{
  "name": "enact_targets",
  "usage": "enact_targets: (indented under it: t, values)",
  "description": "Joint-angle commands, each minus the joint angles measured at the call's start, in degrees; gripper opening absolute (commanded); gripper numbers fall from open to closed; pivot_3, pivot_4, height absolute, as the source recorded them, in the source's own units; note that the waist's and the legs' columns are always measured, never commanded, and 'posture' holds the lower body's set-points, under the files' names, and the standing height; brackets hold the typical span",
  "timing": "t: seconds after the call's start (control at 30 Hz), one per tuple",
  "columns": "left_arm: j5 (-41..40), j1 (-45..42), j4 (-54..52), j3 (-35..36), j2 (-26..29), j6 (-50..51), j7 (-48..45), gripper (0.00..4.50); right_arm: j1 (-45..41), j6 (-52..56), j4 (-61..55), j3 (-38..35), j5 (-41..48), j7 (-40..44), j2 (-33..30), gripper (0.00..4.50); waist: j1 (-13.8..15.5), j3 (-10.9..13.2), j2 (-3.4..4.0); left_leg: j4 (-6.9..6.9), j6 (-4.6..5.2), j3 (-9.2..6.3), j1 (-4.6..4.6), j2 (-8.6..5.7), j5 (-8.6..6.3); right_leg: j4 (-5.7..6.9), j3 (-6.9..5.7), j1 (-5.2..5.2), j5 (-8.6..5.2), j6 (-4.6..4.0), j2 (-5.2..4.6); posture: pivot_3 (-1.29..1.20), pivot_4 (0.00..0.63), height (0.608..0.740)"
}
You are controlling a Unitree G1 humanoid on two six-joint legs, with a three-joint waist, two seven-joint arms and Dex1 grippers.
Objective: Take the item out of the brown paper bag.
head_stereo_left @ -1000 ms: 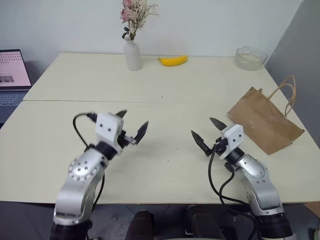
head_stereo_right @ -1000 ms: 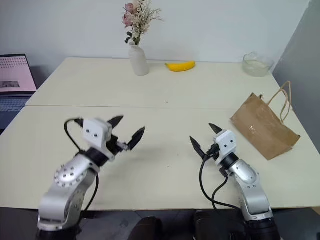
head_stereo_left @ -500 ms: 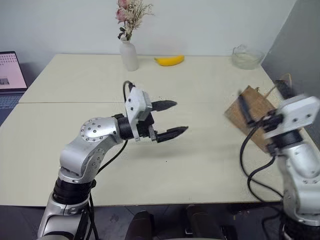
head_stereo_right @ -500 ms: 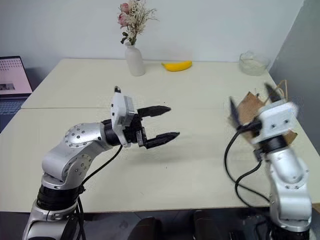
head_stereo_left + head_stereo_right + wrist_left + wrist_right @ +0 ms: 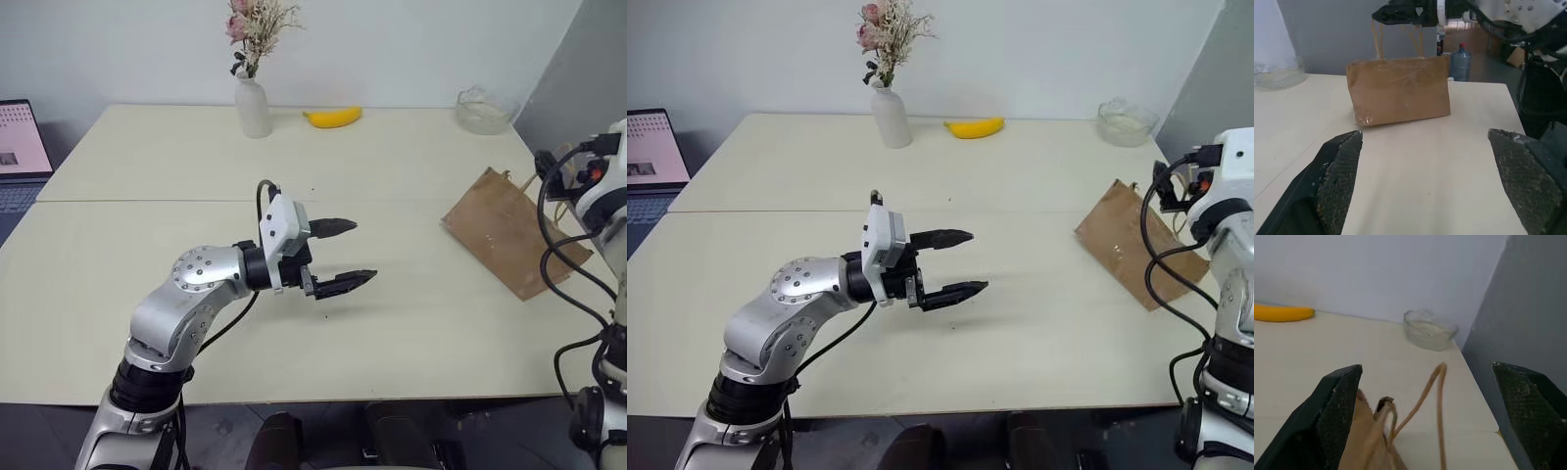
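Note:
The brown paper bag [image 5: 505, 245] stands upright and creased at the table's right side, its tan loop handles [image 5: 1426, 396] toward the right edge. The item is in plain view. My left gripper [image 5: 345, 255] hangs open over the middle of the table. It points right at the bag [image 5: 1399, 90], well short of it, with nothing between its fingers. My right gripper [image 5: 1425, 368] is raised at the bag's handle end and is open and empty, fingers spread wide above the handles. In the left wrist view it hovers just over the bag's top.
At the back of the table stand a white vase with dried flowers [image 5: 252, 103], a yellow banana [image 5: 333, 117] and a glass bowl [image 5: 482, 110]. A laptop [image 5: 15, 147] sits off the left edge. A grey partition runs along the right side.
My right arm swung up and to the right, from the table's front to the bag's handle end. The left gripper moved right and turned to point at the bag. Both stayed open.

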Motion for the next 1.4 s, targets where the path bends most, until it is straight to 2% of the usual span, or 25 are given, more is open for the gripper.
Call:
enact_targets:
  t: [0.03, 0.07, 0.17, 0.53, 0.6, 0.8, 0.97, 1.03, 1.27, 1.4]
  values:
    - [-0.94, 0.18, -2.94, 1.16, 0.03, -0.21, 0.92, 4.30, -2.63, 1.99, 4.04, -0.70, 1.66, 1.81, -2.07, 4.50, 0.02, 0.00, 0.00, 0.00, 0.00, 0.00, -0.02, -0.01, 0.00, 0.00, -0.01, 0.00, 0.00, 0.00, 0.00, 0.00, 0.150, 0.740]
    - [-0.98, 0.23, -3.06, 1.08, 0.07, -0.19, 0.99, 4.30, -3.27, 2.39, 5.14, -0.82, 1.75, 1.62, -2.27, 4.50, 0.02, 0.00, 0.00, 0.01, 0.00, 0.00, -0.01, -0.01, 0.00, 0.00, -0.01, 0.00, 0.00, 0.00, 0.00, 0.00, 0.150, 0.740]
    - [-1.57, 0.26, -3.28, 1.07, 0.11, 0.02, 0.94, 4.34, -5.33, 4.32, 7.33, -0.99, 3.08, 2.01, -2.74, 3.89, -0.01, 0.01, 0.02, 0.01, 0.00, 0.03, -0.02, -0.03, 0.00, 0.00, 0.03, 0.00, 0.00, 0.00, 0.00, 0.00, 0.150, 0.740]
    - [-2.93, -0.49, -2.77, 1.56, 0.69, 0.28, 0.42, 4.34, -5.78, 1.65, 7.83, 1.04, 2.39, 3.85, -4.52, 0.01, 0.01, 0.02, 0.03, 0.00, 0.00, 0.02, -0.04, -0.03, 0.00, -0.02, 0.02, -0.01, 0.00, 0.01, 0.01, 0.00, 0.150, 0.740]
    - [-2.95, -0.57, -2.57, 1.55, 0.95, 0.19, 0.40, 4.34, -5.65, -0.12, 8.09, 2.26, 1.81, 4.99, -5.36, 0.01, 0.00, 0.02, 0.04, 0.01, 0.00, 0.02, -0.03, -0.02, 0.00, -0.02, 0.01, -0.01, 0.00, 0.01, 0.01, 0.00, 0.150, 0.740]
    - [-2.90, 1.78, -3.22, 2.88, 2.55, 0.81, 1.60, 4.34, -6.67, -13.37, 9.65, 10.64, -1.55, 15.10, -9.58, 0.01, -0.17, 0.05, 0.08, -0.01, 0.00, 0.03, 0.00, 0.01, 0.00, -0.02, 0.01, -0.03, 0.00, 0.01, 0.03, 0.00, 0.150, 0.740]
    - [-2.75, 9.16, -6.46, 5.77, 3.48, 1.39, 5.12, 4.34, -14.27, -26.95, 17.76, 19.73, -6.27, 22.53, -8.71, 0.01, -0.65, 0.12, 0.19, -0.01, 0.00, 0.09, 0.04, 0.05, 0.00, -0.01, 0.08, -0.05, 0.00, 0.01, 0.02, 0.00, 0.150, 0.740]
    - [-2.54, 11.91, -7.64, 7.39, 2.83, 1.30, 7.86, 4.34, -18.38, -31.80, 22.81, 22.37, -8.01, 24.01, -6.86, 0.01, -0.64, 0.14, 0.19, 0.00, 0.00, 0.08, 0.03, 0.05, 0.00, 0.01, 0.07, -0.05, 0.01, 0.01, 0.00, 0.00, 0.150, 0.740]
    - [-1.84, 24.75, -13.38, 13.38, 0.92, -0.68, 15.13, 4.34, -34.59, -48.94, 45.64, 29.32, -12.72, 27.94, 5.74, 0.01, -0.62, 0.15, 0.21, -0.02, 0.00, 0.04, 0.03, 0.16, 0.00, 0.03, 0.04, -0.08, 0.00, -0.06, -0.04, 0.00, 0.150, 0.740]
    - [2.02, 33.40, -16.02, 15.89, -1.19, -3.82, 20.05, 4.34, -42.52, -58.94, 59.27, 32.46, -15.64, 28.42, 15.31, 0.01, -0.36, 0.17, 0.24, -0.04, 0.00, 0.17, 0.02, 0.15, 0.00, 0.01, 0.16, -0.14, 0.00, -0.09, -0.12, 0.00, 0.150, 0.740]
